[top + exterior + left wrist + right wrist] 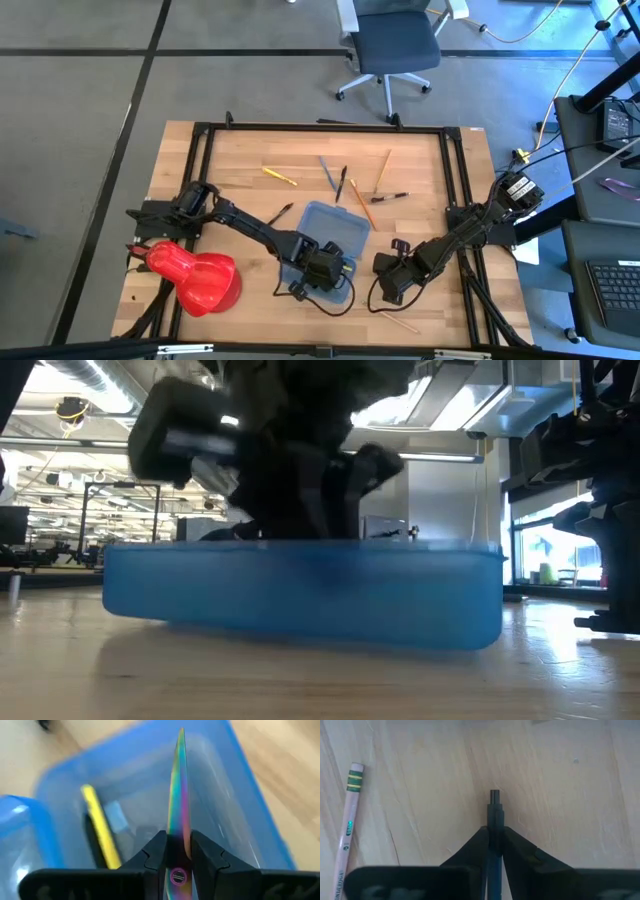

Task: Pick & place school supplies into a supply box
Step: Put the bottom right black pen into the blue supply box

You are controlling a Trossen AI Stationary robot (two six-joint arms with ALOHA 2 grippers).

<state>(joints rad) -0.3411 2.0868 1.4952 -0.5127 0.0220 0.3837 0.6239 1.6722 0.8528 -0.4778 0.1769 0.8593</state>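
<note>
translucent blue supply box (pixel 322 245) open at table centre, yellow pencil (pixel 101 834) inside, iridescent scissors (pixel 178 805) blades closed above it, pens and pencils (pixel 345 184) scattered beyond, plain wood pencil (pixel 347 830) near front edge

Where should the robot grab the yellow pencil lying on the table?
At its middle, from straight above, fingers across the thin shaft: the yellow pencil lies flat and alone on the table. Both grippers are busy, though: left gripper over the supply box holds scissors, right gripper a dark pen.
</note>
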